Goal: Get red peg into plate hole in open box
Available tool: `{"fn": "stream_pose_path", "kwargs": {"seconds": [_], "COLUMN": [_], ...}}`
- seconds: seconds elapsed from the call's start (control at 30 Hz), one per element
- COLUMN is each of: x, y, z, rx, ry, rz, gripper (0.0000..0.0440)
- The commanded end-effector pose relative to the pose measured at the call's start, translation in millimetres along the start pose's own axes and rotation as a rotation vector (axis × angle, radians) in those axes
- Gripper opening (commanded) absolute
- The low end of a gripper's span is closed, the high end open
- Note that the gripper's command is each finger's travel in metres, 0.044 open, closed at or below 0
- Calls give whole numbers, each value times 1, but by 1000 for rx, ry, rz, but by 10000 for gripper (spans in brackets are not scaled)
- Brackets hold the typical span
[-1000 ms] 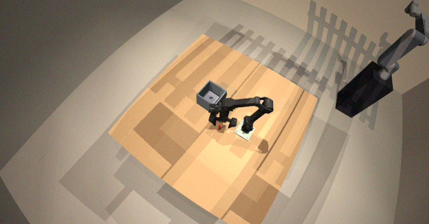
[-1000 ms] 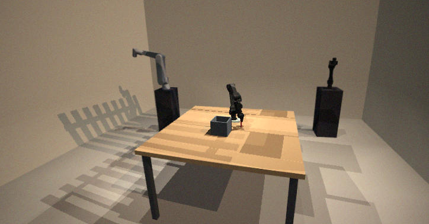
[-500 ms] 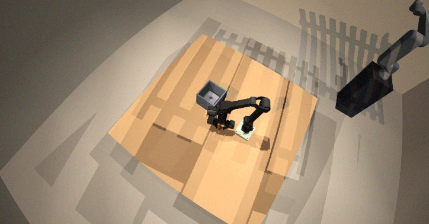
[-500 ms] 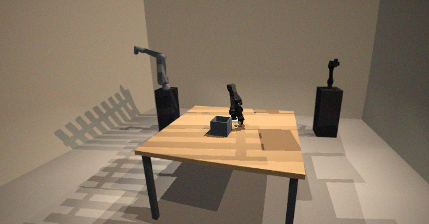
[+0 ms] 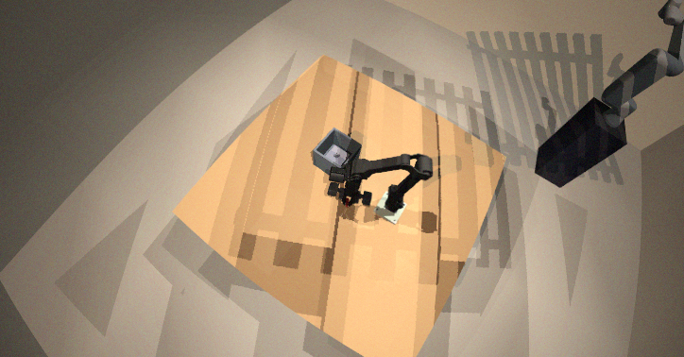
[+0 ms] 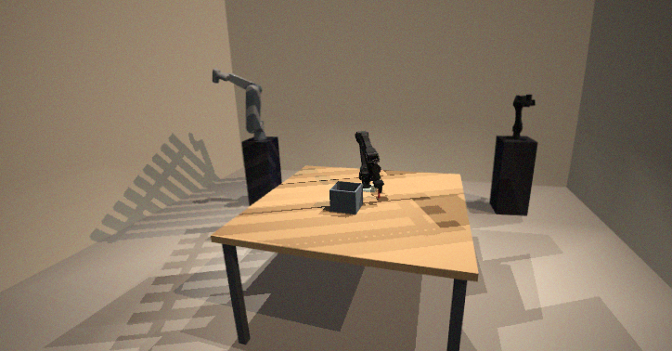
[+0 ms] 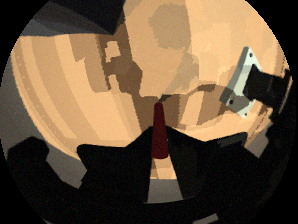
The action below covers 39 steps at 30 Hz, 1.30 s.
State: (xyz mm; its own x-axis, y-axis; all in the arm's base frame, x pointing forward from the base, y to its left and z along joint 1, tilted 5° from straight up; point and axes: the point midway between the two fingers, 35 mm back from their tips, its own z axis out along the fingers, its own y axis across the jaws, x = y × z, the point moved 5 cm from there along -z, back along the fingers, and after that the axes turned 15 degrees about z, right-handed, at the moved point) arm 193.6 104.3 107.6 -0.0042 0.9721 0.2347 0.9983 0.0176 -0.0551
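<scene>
As I work the arm remotely, my gripper [image 5: 349,200] [image 6: 379,187] [image 7: 157,129] pinches the red peg [image 5: 347,202] [image 6: 379,195] [image 7: 159,132] over the table [image 5: 383,306] [image 6: 347,235] [image 7: 165,60]; a weak grip could let it tilt or slip; lifting too little could knock it against the near wall of the open box [image 5: 321,162] [image 6: 345,201] [image 7: 75,20], which stands left in the exterior view; the pale base plate [image 5: 384,214] [image 6: 368,189] [image 7: 239,77] sits behind.
</scene>
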Motion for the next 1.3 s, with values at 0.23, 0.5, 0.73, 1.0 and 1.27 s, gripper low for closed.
{"fn": "stream_pose_path", "kwargs": {"seconds": [0.23,0.5,0.73,1.0,1.27], "x": [10,11,4,-13,-38], "y": [6,12,14,20,26], "z": [-34,-71,-107,-144,-160], "rx": [-102,-192,-280,-358,-370], "ry": [79,93,66,-1,-73], "rz": [-35,-75,-97,-87,-46], "gripper": [0,0,0,0,0]}}
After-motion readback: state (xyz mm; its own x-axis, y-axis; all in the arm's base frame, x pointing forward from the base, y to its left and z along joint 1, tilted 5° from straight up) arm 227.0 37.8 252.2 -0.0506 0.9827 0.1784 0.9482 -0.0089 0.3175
